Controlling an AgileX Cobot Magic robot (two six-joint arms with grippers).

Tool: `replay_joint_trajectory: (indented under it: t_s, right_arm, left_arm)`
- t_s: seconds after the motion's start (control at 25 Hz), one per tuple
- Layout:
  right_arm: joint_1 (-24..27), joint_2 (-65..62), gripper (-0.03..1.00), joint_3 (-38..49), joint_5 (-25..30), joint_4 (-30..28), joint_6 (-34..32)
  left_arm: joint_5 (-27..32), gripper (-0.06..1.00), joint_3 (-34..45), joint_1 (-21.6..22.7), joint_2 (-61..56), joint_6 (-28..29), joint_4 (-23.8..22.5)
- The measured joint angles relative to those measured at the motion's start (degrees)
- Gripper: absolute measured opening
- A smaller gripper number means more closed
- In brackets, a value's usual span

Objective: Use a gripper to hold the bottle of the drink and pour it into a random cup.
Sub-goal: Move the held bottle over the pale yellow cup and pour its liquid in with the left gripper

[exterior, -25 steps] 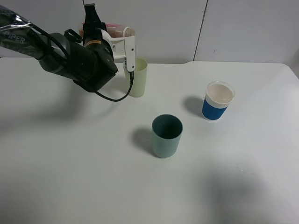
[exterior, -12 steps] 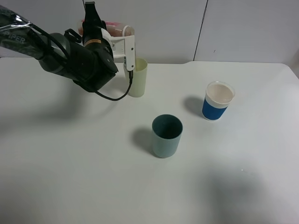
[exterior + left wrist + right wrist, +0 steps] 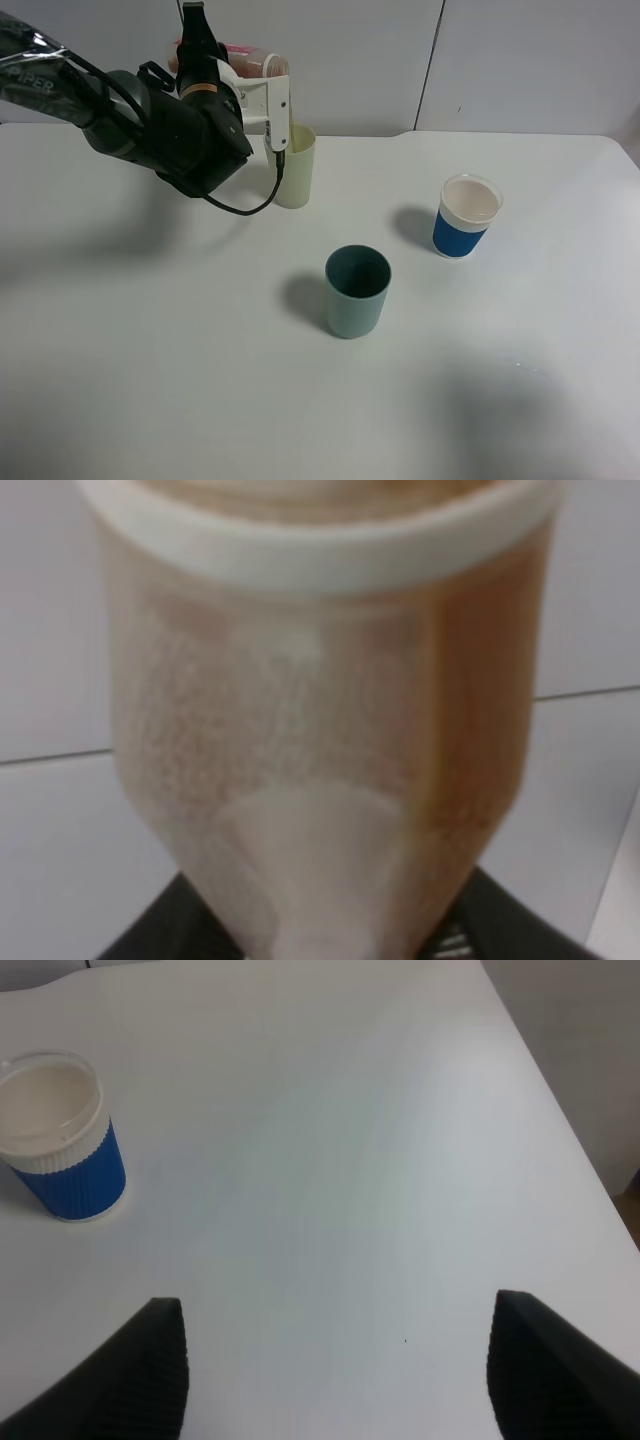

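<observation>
Left arm [image 3: 150, 125] runs off the left edge, its base out of sight. The left gripper [image 3: 265, 88], clamped tight, covers only the middle of the bottle [image 3: 256, 65]: a good length shows to its right and a bit to its left, label too small to read. A white jaw masks the left rim of the cup [image 3: 300, 172], so what's inside can't be told. On the left wrist camera the bottle [image 3: 320, 730] fills the frame, blurred, clipped at both ends, print illegible. The right gripper [image 3: 335, 1360] shows just two dark fingertips [image 3: 150, 1375], cut by the edge, and the blue cup [image 3: 60, 1145] is clipped too
</observation>
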State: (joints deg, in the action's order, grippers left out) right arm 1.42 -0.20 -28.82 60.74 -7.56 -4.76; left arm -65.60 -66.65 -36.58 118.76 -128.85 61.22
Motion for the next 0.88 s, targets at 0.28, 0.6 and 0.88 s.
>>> replay_joint_trajectory:
  t_s: [0.28, 0.6, 0.88]
  right_arm:
    - [0.00, 0.00, 0.63, 0.00, 0.00, 0.00, 0.00]
    - [0.00, 0.00, 0.63, 0.00, 0.00, 0.00, 0.00]
    - [0.00, 0.00, 0.63, 0.00, 0.00, 0.00, 0.00]
  left_arm:
    - [-0.04, 0.36, 0.00, 0.00, 0.00, -0.05, -1.10]
    - [-0.49, 0.36, 0.00, 0.00, 0.00, -0.05, -1.21]
    - [-1.02, 0.36, 0.00, 0.62, 0.00, -0.05, -1.41]
